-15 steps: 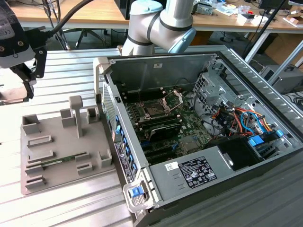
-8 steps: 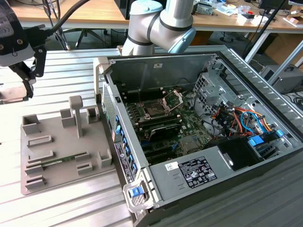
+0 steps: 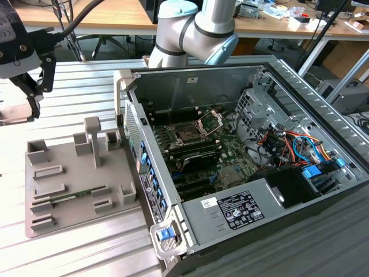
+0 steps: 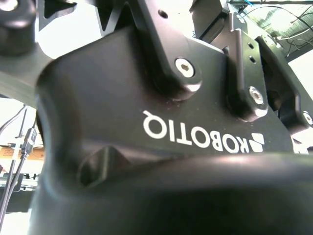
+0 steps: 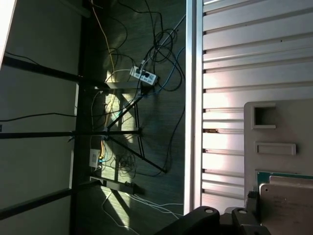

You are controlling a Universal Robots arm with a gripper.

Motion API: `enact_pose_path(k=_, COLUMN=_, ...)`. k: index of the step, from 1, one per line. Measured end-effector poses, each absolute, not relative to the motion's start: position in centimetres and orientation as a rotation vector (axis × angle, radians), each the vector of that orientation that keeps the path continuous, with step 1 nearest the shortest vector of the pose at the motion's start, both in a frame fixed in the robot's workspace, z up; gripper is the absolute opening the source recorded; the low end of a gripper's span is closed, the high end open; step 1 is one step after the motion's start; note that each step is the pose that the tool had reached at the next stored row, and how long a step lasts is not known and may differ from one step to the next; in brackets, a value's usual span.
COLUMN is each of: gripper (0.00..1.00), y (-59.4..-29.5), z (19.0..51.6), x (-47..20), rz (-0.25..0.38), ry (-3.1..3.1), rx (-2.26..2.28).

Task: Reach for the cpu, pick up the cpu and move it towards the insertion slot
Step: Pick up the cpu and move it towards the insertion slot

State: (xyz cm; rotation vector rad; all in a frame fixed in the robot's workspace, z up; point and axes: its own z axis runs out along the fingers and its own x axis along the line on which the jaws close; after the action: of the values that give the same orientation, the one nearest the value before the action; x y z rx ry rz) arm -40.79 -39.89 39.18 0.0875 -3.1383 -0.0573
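While seemingly pinching cpu (image 5: 288,208) in gripper (image 3: 30,101), well apart from insertion slot (image 3: 187,134): carry level, clear case wall (image 3: 131,109), 1 slow arc, no tilt.

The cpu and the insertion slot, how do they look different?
The cpu is a pale silvery plate; the insertion slot is a dark square in a silver frame. The cpu is held in the gripper outside the case; the insertion slot sits inside the open computer case, on the green board. The cpu looks flat and plain, while the insertion slot has a bracket hinged up beside it. Both show silvery metal.
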Motion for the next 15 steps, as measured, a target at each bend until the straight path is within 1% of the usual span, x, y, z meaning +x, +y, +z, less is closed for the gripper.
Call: enact_pose_path(k=15, gripper=0.55, y=-39.90, z=39.60, x=-40.78, rz=-0.058, ry=-3.138, rx=0.088)
